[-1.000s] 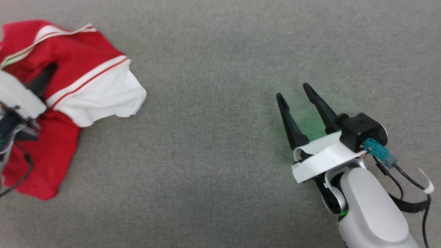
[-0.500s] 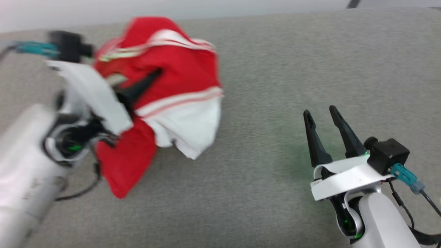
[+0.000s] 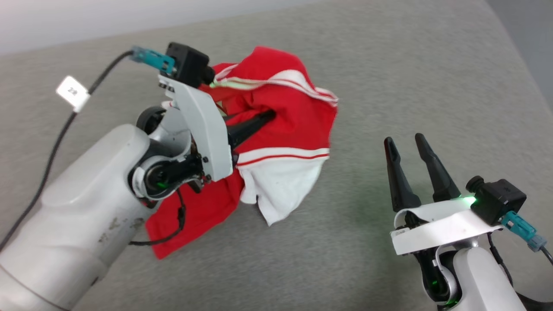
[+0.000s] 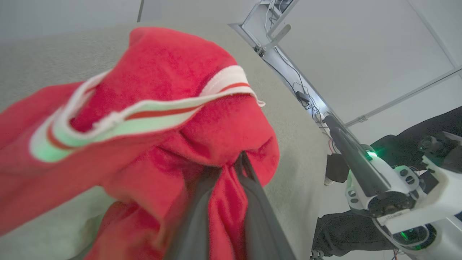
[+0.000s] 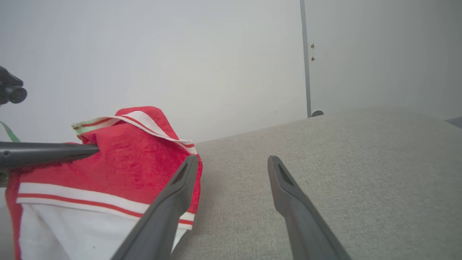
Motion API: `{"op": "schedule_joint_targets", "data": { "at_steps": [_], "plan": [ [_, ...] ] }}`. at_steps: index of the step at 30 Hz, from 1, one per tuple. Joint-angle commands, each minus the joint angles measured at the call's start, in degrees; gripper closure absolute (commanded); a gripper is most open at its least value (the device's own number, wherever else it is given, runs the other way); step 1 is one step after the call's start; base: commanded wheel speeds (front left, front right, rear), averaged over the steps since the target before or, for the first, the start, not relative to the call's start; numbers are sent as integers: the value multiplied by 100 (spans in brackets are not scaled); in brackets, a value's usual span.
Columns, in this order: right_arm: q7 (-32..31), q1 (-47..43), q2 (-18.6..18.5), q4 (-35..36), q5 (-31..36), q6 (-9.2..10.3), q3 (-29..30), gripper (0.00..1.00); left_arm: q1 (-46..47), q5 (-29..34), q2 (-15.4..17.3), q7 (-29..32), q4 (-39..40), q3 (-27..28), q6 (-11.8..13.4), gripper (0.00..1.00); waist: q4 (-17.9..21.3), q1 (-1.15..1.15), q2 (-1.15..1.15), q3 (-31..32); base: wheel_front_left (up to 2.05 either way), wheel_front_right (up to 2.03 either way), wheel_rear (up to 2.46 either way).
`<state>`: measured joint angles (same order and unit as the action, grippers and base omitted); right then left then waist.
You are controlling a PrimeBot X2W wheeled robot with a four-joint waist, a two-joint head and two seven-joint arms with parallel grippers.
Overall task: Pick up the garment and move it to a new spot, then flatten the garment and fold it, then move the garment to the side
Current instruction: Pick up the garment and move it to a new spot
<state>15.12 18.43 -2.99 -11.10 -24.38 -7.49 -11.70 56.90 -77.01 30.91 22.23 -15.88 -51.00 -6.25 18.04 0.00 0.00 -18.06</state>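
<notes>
Far left in the head view we note the pale left forearm (image 3: 82, 207), with a dark cable (image 3: 56, 142) carrying a small white tag (image 3: 72, 91). The left gripper (image 3: 271, 115) points to the right, its jaws drawn narrow and pinched on a fold of the garment (image 3: 293, 125). The left wrist view confirms this: the two dark fingers (image 4: 252, 213) converge with red cloth squeezed between them (image 4: 229, 164). The garment (image 4: 162, 65) is bunched around that gripper, over the left-centre of the grey counter (image 3: 432, 65). Its red body drapes down towards the robot, a striped red-and-white band runs across the top, and a white sleeve end (image 3: 281, 185) hangs below a second striped band. We cannot tell whether the lowest folds touch the counter or hang just above it. No numerals are readable in the crumpled cloth. To the right lies a stretch of bare counter, then the right gripper (image 3: 404, 139), fingers pointing away from the robot, jaws spread wide with nothing between them. A green light (image 3: 468, 200) glows at its wrist. In the right wrist view the gripper (image 5: 234, 159) frames bare counter (image 5: 343, 151), with the garment (image 5: 137, 162) just beside its left finger and a pale wall (image 5: 180, 54) behind.
</notes>
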Motion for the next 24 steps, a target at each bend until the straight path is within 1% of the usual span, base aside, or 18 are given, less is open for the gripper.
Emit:
{"op": "schedule_joint_targets", "data": {
  "at_steps": [1,2,3,7,9,12,21,24],
  "plan": [
    [4,-60,15,42,-84,0,-58,0,65,55,-56,35,-178,-90,-79,100,544,0,0,-269,0,0,0],
    [3,-77,15,54,-113,0,-90,0,83,40,-49,46,-305,-112,-92,100,634,0,0,-307,0,0,0],
    [3,-77,15,54,-113,0,-90,0,83,40,-49,46,-305,-112,-92,100,634,0,0,-307,0,0,0],
    [3,-97,15,139,-229,0,-136,0,218,245,4,21,-880,-290,-133,100,922,0,0,-453,0,0,0],
    [3,-116,15,186,-275,0,-155,0,274,425,57,82,-1098,-487,-127,100,1035,0,0,-509,0,0,0],
    [3,-158,15,260,-364,0,-160,0,334,489,166,192,-1278,-728,-130,100,1156,0,0,-586,0,0,0],
    [4,-196,13,412,-567,0,-233,0,491,776,425,614,-1853,-1519,-86,100,1362,0,0,-811,0,0,0],
    [4,-205,13,437,-590,0,-260,0,468,784,473,605,-1952,-1743,-72,100,1393,0,0,-848,0,0,0]
  ]
}}
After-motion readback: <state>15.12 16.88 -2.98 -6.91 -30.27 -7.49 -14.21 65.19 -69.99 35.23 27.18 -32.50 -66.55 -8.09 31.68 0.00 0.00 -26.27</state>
